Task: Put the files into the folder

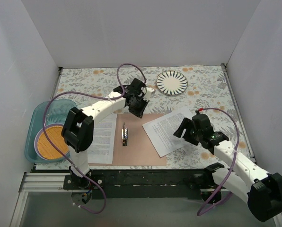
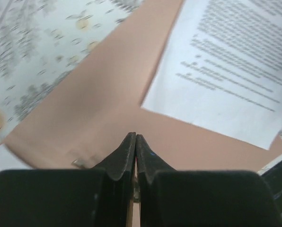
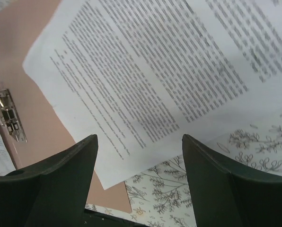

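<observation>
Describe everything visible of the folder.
The folder is flat brown card, lying open on the table near its front edge. A silver metal clip sits at the spine. One printed sheet covers its left half; a second sheet lies askew across the right half, overhanging the right edge. The shut left pincer hangs above its far edge, not touching it.

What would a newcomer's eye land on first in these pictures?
The open brown folder lies flat at the near middle of the floral tablecloth, a printed sheet on its left half and a second sheet askew over its right edge, partly off it. The right gripper hovers open above the second sheet; the left gripper, shut, hangs by the folder's far edge. A striped plate sits at the far side.
</observation>
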Tool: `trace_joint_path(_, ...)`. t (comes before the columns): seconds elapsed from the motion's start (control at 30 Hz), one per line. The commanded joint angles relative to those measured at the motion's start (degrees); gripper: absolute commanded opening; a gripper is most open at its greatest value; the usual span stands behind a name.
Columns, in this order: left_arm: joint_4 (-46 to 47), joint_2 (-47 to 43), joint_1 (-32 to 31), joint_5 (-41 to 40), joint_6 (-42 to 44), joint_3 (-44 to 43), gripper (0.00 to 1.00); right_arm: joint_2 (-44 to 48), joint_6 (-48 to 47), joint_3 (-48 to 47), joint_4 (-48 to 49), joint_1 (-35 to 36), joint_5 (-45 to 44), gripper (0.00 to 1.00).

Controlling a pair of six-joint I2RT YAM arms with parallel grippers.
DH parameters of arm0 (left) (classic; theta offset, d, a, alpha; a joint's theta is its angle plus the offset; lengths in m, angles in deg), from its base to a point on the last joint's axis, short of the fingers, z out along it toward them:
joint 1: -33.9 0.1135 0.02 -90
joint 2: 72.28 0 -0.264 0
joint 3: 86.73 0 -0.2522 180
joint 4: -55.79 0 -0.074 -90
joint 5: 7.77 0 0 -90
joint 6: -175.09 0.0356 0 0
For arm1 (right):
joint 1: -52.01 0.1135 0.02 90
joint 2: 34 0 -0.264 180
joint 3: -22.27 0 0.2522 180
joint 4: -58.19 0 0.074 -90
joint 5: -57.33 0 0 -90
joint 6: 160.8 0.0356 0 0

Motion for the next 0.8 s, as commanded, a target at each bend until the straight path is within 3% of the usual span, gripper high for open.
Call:
trace_joint_path(0.0, 2.5, 4.3, -4.6, 4.0, -0.2, -4.5, 0.0, 4.4, 10.4, 3.7, -4.3, -0.5, 0.0, 0.79)
trace_joint_path(0.37, 6.4, 14.6, -8.5, 4.3, 0.4, -11.6, 0.0, 11.5, 24.1, 14.4, -0.6, -0.4, 9.2, 0.77)
trace_joint_path(0.77, 7.3, 16.5, -9.0, -2.9, 0.8, -5.9, 0.0, 2.2, 25.0, 15.9, 7.3, 1.2, 15.7, 0.75)
